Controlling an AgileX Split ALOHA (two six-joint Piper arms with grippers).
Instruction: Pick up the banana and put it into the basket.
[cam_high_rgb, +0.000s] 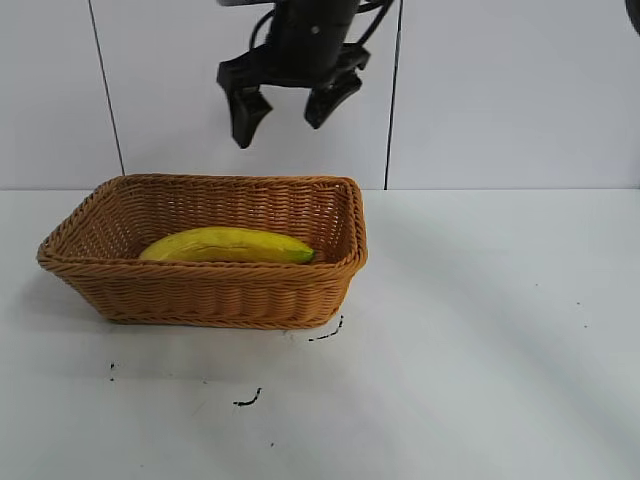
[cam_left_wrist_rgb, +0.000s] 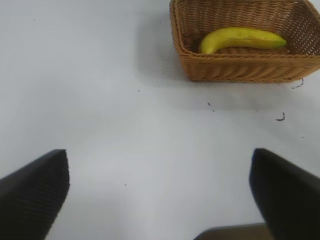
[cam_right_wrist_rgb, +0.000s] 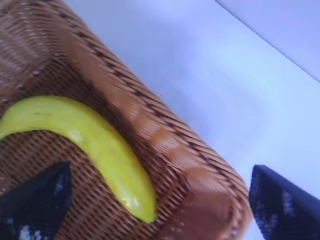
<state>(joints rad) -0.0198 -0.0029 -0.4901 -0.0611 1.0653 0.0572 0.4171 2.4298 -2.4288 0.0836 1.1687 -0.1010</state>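
The yellow banana (cam_high_rgb: 225, 246) lies lengthwise inside the tan wicker basket (cam_high_rgb: 200, 300) at the table's left middle. My right gripper (cam_high_rgb: 280, 125) hangs open and empty well above the basket's far rim. In the right wrist view the banana (cam_right_wrist_rgb: 100, 145) lies on the basket floor beside the basket's wall (cam_right_wrist_rgb: 165, 145), under my open right gripper (cam_right_wrist_rgb: 160, 200). My left gripper (cam_left_wrist_rgb: 160, 195) is open and empty over bare white table, far from the basket (cam_left_wrist_rgb: 240, 70) and the banana (cam_left_wrist_rgb: 240, 39). It is out of the exterior view.
The white table (cam_high_rgb: 480, 330) carries small black marks (cam_high_rgb: 248, 400) in front of the basket. A white panelled wall (cam_high_rgb: 500, 90) stands behind. A brown edge (cam_left_wrist_rgb: 235, 232) shows below the left gripper.
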